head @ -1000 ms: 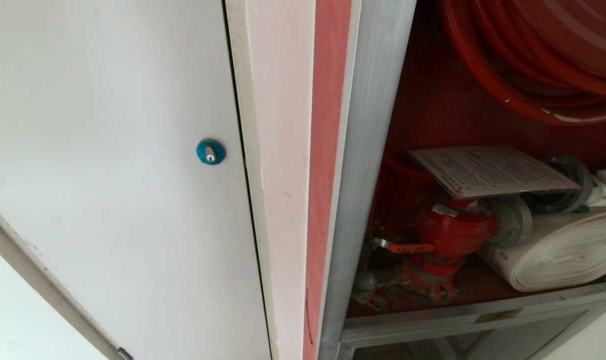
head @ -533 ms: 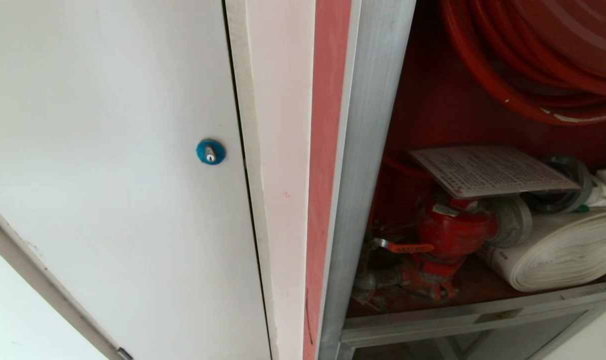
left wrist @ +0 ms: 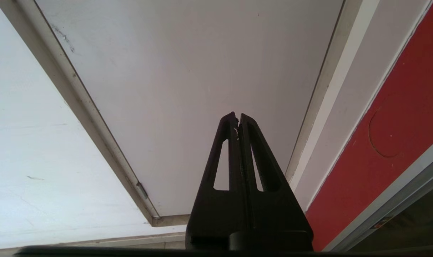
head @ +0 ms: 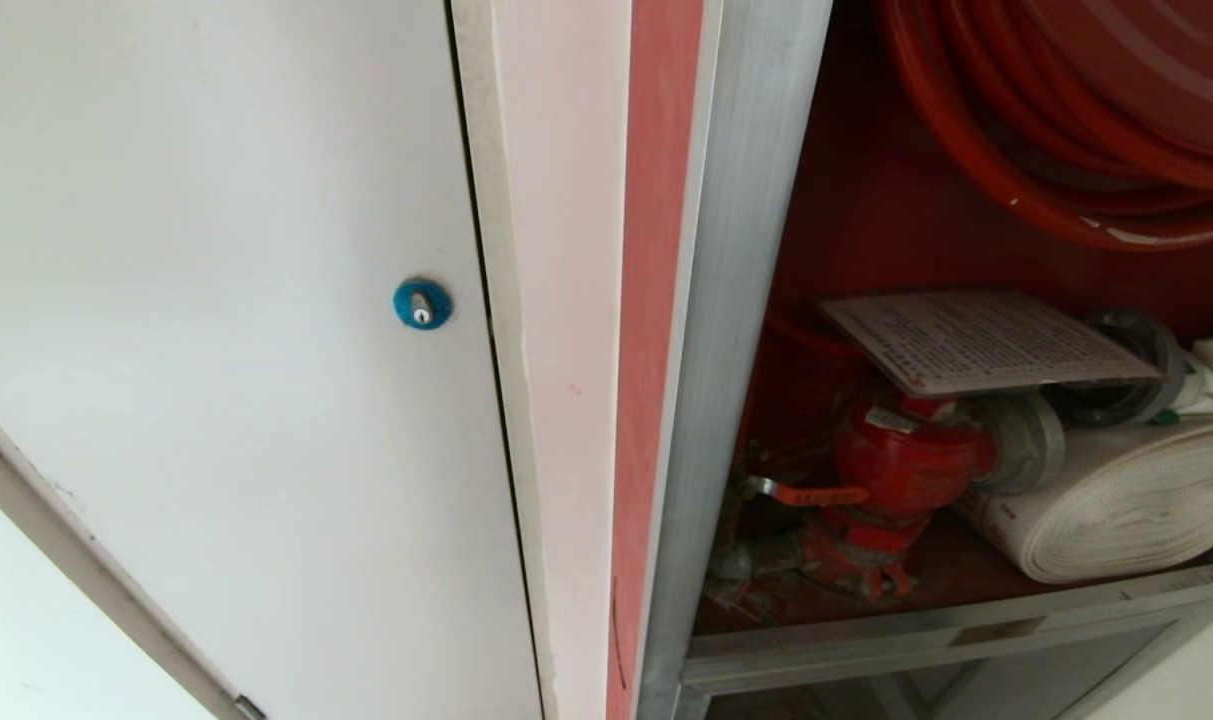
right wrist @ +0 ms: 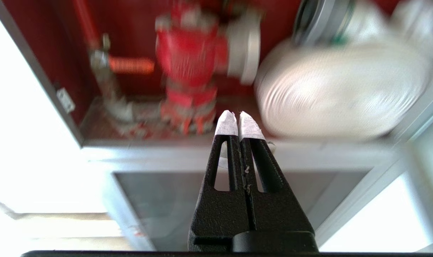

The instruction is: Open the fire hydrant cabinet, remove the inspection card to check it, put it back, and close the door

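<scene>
Open fire hydrant cabinet [head: 746, 300] set in a pale wall, aluminium frame around a red interior. To its left, plain white panel door [head: 216, 300] with a blue round lock [head: 422, 304], closed. Red strip of cabinet side [left wrist: 391, 135] running alongside the white trim.

Right gripper [right wrist: 238, 123], white-taped fingertips [right wrist: 226, 125] pressed together and empty, hanging in front of the cabinet's lower aluminium rail [right wrist: 309, 153], pointing into the opening. Straight beyond the tips, red valve [right wrist: 191, 53] with its pale metal coupling [right wrist: 246, 46]; to one side of that, grey pipework and an orange-red handle [right wrist: 130, 65]. On the valve's other side, just past the tips, white rolled hose [right wrist: 339, 92] lying on the red cabinet floor, touching or nearly touching the coupling. Below the rail, a dark glazed lower panel [right wrist: 187, 200]. Right wrist view blurred.

Inspection card [head: 986, 338], pale and printed, lying flat on top of the valve and coupling inside the cabinet, apart from both grippers. Above it, red hose reel [head: 1076, 120] with coiled red hose. Card not visible past the right gripper's tips.

Left gripper [left wrist: 237, 121], dark fingers shut on nothing, aimed at the white panel door near its lower corner, well to the side of the cabinet opening. Cabinet's glass door not in any view.
</scene>
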